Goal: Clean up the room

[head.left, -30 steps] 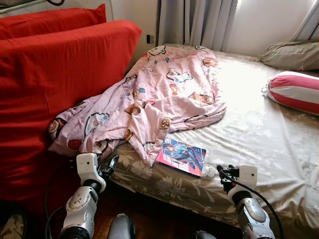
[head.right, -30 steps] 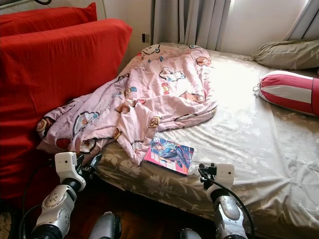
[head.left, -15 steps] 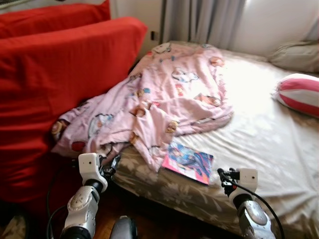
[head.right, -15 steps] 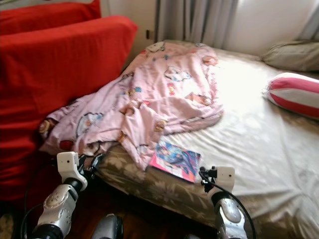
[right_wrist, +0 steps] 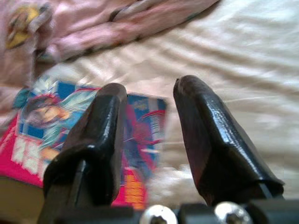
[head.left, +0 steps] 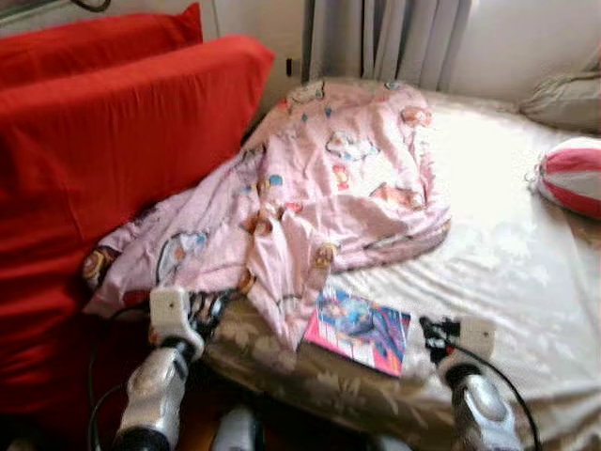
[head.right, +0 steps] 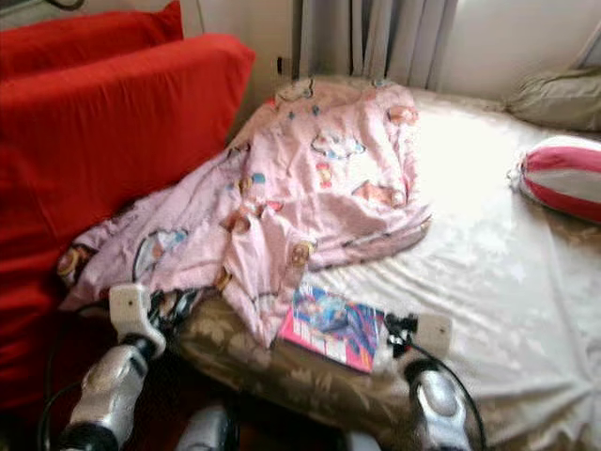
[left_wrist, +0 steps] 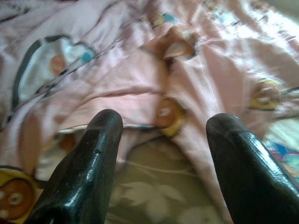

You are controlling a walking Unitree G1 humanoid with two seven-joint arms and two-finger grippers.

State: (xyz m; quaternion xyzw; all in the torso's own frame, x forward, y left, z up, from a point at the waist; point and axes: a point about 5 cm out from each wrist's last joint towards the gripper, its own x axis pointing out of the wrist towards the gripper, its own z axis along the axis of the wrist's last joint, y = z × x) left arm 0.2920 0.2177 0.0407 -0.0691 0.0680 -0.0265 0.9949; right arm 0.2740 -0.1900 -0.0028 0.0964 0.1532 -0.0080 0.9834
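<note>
A robot stands at the foot corner of an unmade bed covered in a pale floral sheet. One pink cartoon-print blanket lies rumpled across the bed's left half, its lower edge spilling over the side against a large red cushion, with a second red cushion behind it. One colourful comic book lies flat on the sheet near the bed's edge, just beside the blanket's hanging corner. Farther off on the right lie one red-and-white striped bolster and one grey-beige pillow. The left gripper hovers near the blanket's lower folds with its two black fingers spread wide and nothing between them. The right gripper hovers just to the right of the comic book, its fingers parted and empty. The blanket looks soft, light and floppy; it would likely bunch and drag, so taking hold of a corner or a raised fold seems best. The book looks thin, light and fairly stiff with a glossy, possibly slippery cover; lying flat, it probably wants pinching at the edge nearest the bed's side. The head views are somewhat blurred, so finer detail is unclear.
</note>
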